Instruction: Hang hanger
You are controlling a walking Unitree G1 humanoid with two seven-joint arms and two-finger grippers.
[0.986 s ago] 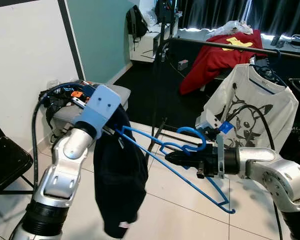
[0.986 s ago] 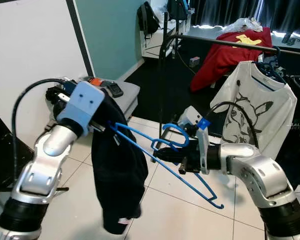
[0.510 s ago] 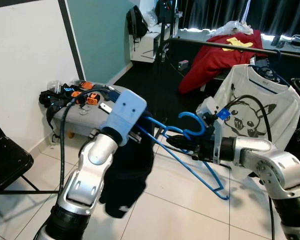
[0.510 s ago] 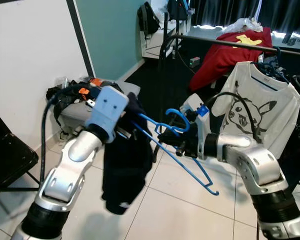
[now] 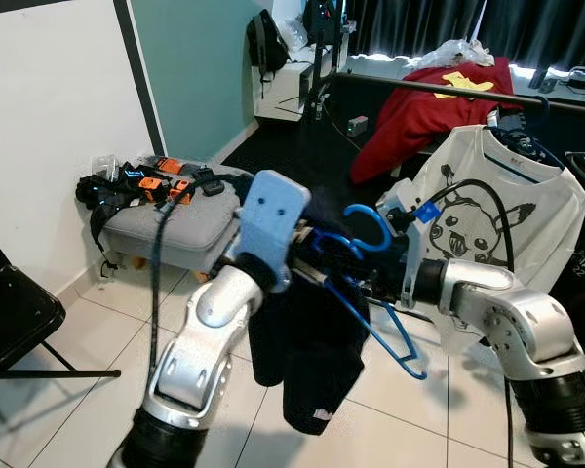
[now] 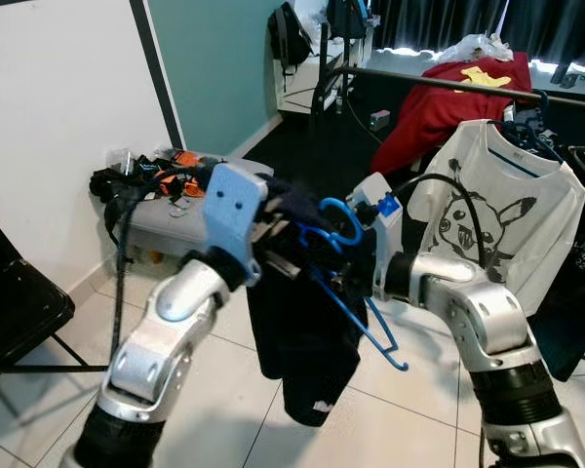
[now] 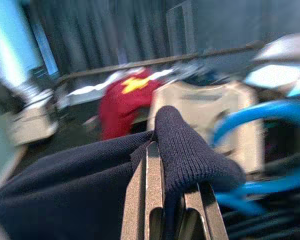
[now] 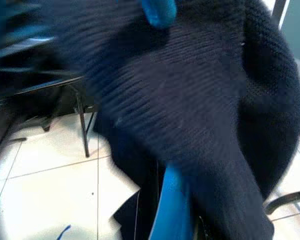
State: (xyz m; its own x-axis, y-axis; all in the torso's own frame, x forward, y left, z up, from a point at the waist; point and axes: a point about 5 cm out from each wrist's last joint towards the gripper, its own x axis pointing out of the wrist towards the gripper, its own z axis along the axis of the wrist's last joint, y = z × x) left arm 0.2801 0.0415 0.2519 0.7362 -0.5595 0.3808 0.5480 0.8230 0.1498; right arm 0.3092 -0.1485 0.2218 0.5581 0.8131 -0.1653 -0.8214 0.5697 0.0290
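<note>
Where dark sweater [image 5: 312, 341] drapes, blue hanger [image 5: 370, 229] mostly hidden.

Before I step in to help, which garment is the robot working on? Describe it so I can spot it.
Start at the clothes rail with the white printed T-shirt. In front of it, between the two silver arms, hangs a dark navy knit garment on a blue hanger: the only dark, unprinted one.

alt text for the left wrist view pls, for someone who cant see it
Close-up along the left gripper: its fingers pinch a fold of dark navy knit garment. A blue hanger curves in beside it; blurred beyond, a white t-shirt hangs on a clothes rail, with a red garment draped behind it.
</note>
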